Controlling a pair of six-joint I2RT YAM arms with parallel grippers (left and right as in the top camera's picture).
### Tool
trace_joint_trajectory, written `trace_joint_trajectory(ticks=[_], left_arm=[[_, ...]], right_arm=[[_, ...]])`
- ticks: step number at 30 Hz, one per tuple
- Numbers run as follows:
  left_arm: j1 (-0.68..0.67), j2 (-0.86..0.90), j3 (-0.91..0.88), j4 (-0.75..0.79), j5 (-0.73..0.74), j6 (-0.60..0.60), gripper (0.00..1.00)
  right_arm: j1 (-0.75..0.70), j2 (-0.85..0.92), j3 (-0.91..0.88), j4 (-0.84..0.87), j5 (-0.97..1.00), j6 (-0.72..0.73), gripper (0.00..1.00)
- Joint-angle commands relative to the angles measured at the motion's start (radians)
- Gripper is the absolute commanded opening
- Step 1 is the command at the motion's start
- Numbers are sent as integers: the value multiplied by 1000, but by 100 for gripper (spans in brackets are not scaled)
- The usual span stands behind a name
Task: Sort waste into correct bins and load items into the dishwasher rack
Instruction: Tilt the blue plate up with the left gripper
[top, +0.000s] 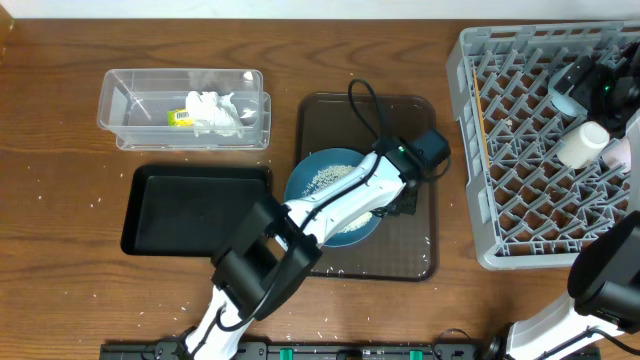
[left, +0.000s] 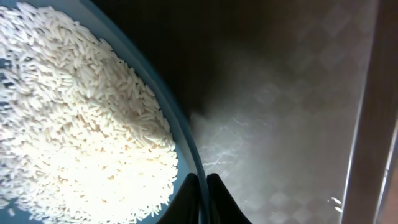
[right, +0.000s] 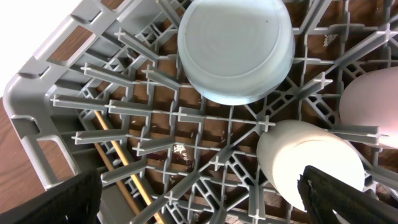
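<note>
Closest to the lens in the left wrist view, the left gripper is clenched on the rim of the dark-blue plate, at lower centre. A heap of white rice fills the plate at left; bare brown tray opens to the right up to its raised edge. Overhead, the plate sits mid-frame, black tray lower left, clear box upper left. The right gripper hangs released over the grey rack, above an upside-down light-blue bowl, white cup and chopsticks.
</note>
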Motion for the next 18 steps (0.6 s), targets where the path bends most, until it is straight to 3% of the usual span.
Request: trace_joint_trajectory(ticks=[1,11,18], left_arm=[[3,-41,12,-8,-8,34,6],[4,-150,12,-58,-139,71,6],[17,-253,11,-72,-142,108,6]], right_arm=[[0,-28,0,0,1,12,99],[0,-28,0,0,1,12,99],[0,-28,0,0,1,12,99]])
